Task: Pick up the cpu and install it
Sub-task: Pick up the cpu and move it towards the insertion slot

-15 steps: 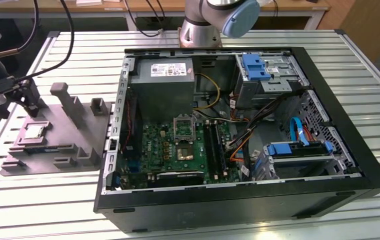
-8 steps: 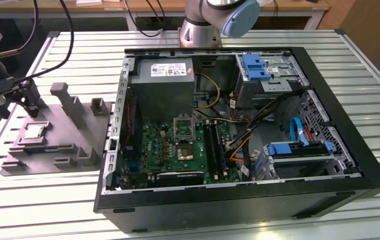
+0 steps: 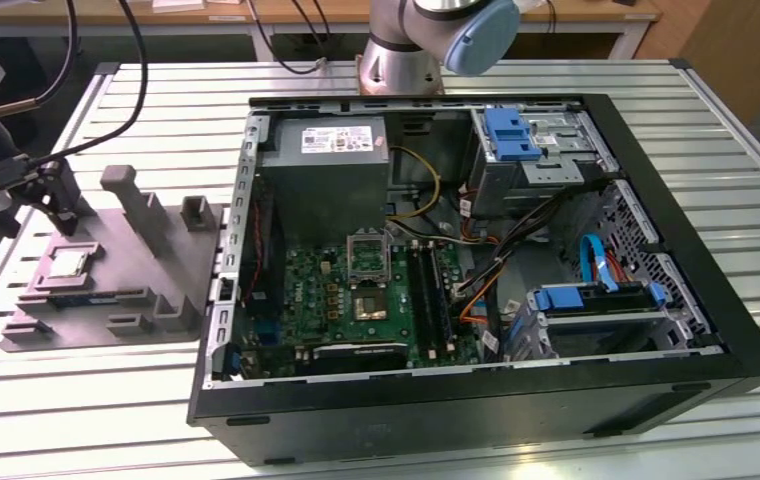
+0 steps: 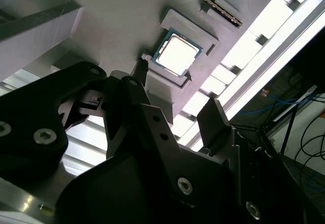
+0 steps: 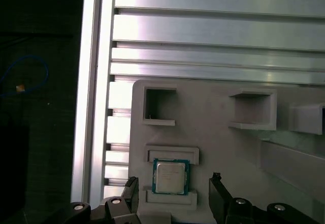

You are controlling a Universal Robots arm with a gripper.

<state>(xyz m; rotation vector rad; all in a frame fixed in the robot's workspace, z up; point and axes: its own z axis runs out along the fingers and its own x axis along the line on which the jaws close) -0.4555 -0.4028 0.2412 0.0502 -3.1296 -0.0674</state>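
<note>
A slatted metal table (image 3: 87, 420) carries everything. On it, taking the middle and the exterior view's right, lies an open computer case (image 3: 740, 350) on its side. Inside is a green motherboard (image 3: 340, 300) with the black socket (image 3: 367, 245) in its metal frame; cables hide part of the board.

At the exterior view's left lies a grey tray (image 3: 153, 255) with upright blocks, just beside the case. The arm's base (image 3: 414, 40) stands behind the case and is cut off by the upper edge of the frame.

The gripper (image 3: 63, 222) hangs over the far left part of the tray, and its body is partly cut off by the left edge there. In both wrist views its two black fingers (image 5: 219, 196) stand apart, one on each side of the cpu (image 5: 170, 177), with nothing held between them. The fingertips do not touch the tray.

The cpu (image 3: 67, 263) lies flat in a square recess of the tray, silvery top up. In the second wrist view its top (image 4: 175, 55) is bright with glare.
</note>
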